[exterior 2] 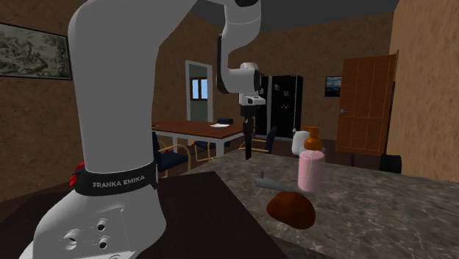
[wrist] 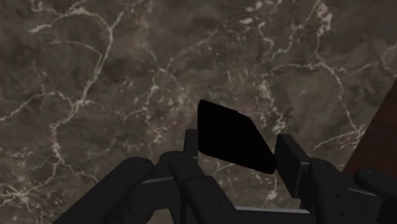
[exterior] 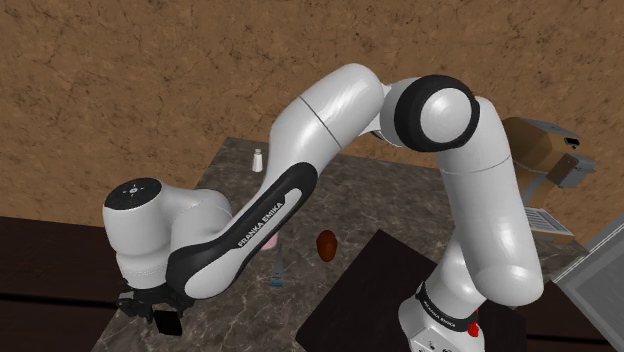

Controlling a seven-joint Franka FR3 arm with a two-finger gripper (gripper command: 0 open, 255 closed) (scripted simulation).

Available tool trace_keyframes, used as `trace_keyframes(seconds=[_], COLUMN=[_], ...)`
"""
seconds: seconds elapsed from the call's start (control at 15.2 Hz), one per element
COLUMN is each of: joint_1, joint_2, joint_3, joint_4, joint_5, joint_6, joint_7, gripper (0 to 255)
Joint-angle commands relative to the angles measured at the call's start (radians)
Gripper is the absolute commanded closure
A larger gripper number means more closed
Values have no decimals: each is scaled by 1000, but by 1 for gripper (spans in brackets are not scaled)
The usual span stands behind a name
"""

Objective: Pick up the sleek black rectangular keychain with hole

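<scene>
A flat black rectangular keychain (wrist: 232, 135) is clasped between my two black fingers, tilted, with the dark marble counter (wrist: 95, 76) behind it. My gripper (wrist: 238, 151) is shut on it. In the shoulder view the gripper (exterior: 152, 312) points down over the counter's near left part, by the edge. In the second exterior view the gripper (exterior 2: 248, 146) hangs straight down over the far side of the counter. Whether the keychain touches the marble I cannot tell.
Further along the counter are a brown rounded object (exterior 2: 292, 208), a pink bottle (exterior 2: 311, 171), a small grey item (exterior 2: 266, 182), a white bottle (exterior 2: 299, 142) and an orange-brown bottle (exterior 2: 314, 137). The dark-topped stand (exterior: 380, 290) borders the counter. A dining table with chairs (exterior 2: 198, 132) stands beyond.
</scene>
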Motion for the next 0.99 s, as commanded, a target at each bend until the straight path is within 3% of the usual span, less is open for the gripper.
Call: trace_keyframes(seconds=[0.0, 0.92], joint_1=[-7, -48], joint_2=[-16, -122], joint_3=[9, 67], joint_4=[-2, 8], joint_5=[10, 83], joint_6=[-13, -120], joint_7=[-6, -50], gripper=[255, 255])
